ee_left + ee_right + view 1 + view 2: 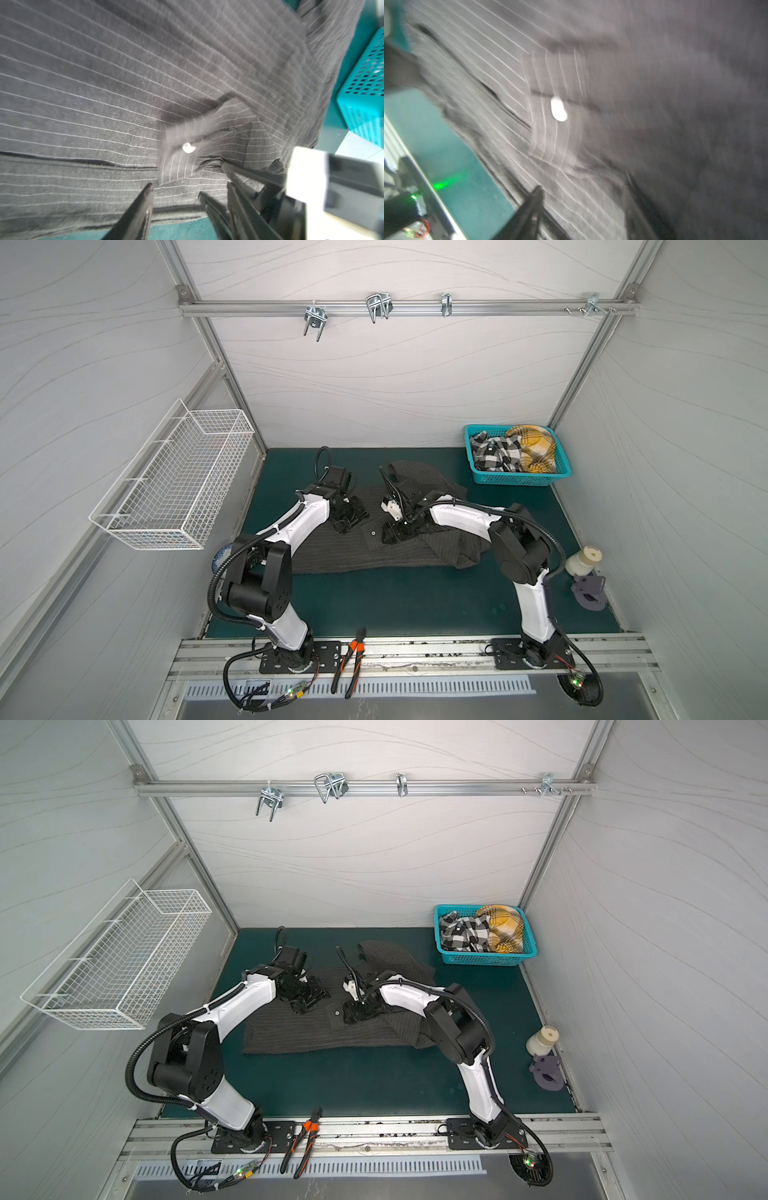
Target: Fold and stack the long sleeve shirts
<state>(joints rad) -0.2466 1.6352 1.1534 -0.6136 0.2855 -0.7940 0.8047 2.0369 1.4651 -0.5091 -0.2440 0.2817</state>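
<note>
Shirt: the dark grey pinstriped long sleeve shirt (374,558) (316,1040) lies partly folded across the middle of the table (395,605). Its long side runs along the near edge. One part is bunched toward the right edge and a flap reaches toward the far edge.
Cuff: a cuff (207,133) with a white button (372,533) (188,148) (558,109) lies on top of the shirt's body, between the two hands.
Left hand: the left hand (349,519) (178,205) is low over the shirt, just left of the cuff. Its fingers are spread, with the cuff showing just beyond their tips.
Right hand: the right hand (392,531) (583,207) is just right of the cuff, fingers spread. The wrist view is blurred, and I cannot tell whether it touches the cloth.
Basket: a teal basket (519,480) (486,960) stands at the far right corner, apart from the grey shirt. It holds a black-and-white checked garment (496,452) and a yellow plaid garment (536,445).
</note>
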